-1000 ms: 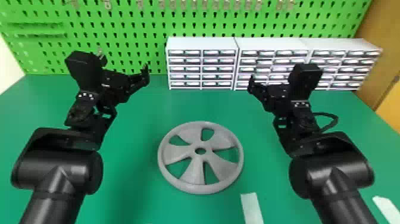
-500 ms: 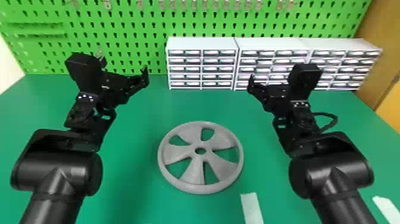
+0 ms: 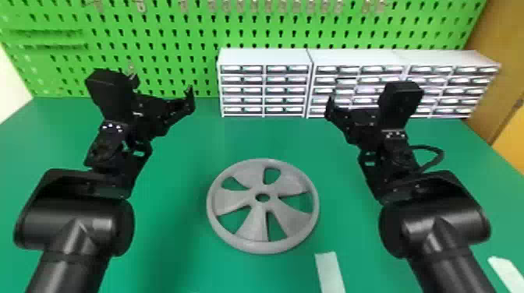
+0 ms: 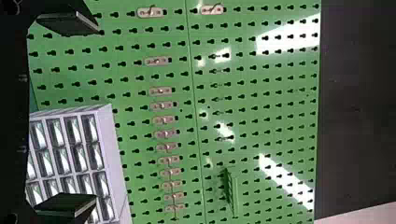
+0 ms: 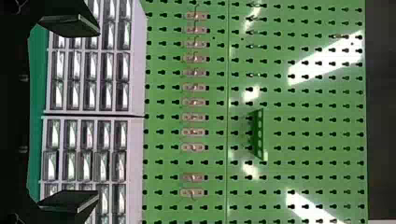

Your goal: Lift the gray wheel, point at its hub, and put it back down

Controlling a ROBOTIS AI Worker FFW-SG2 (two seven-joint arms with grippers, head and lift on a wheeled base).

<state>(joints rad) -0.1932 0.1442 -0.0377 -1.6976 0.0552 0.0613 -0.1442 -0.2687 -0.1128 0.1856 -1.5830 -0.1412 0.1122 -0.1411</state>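
the wheel [image 3: 255, 226] is a plain, even gray, with the green of the tabletop [image 3: 175, 253] coming through its openings. that green is deep and bluish; the pegboard [image 3: 117, 50] is brighter, dotted in regular rows with dark keyhole shapes. the drawer units [image 3: 265, 56] are whitish, gridded with dark-edged drawer fronts. the left arm [image 3: 74, 222] and right arm [image 3: 432, 226] are black, the side panel [image 3: 499, 78] orange-brown, the strip [image 3: 329, 270] off-white, the hooks [image 4: 161, 106] pinkish beige.
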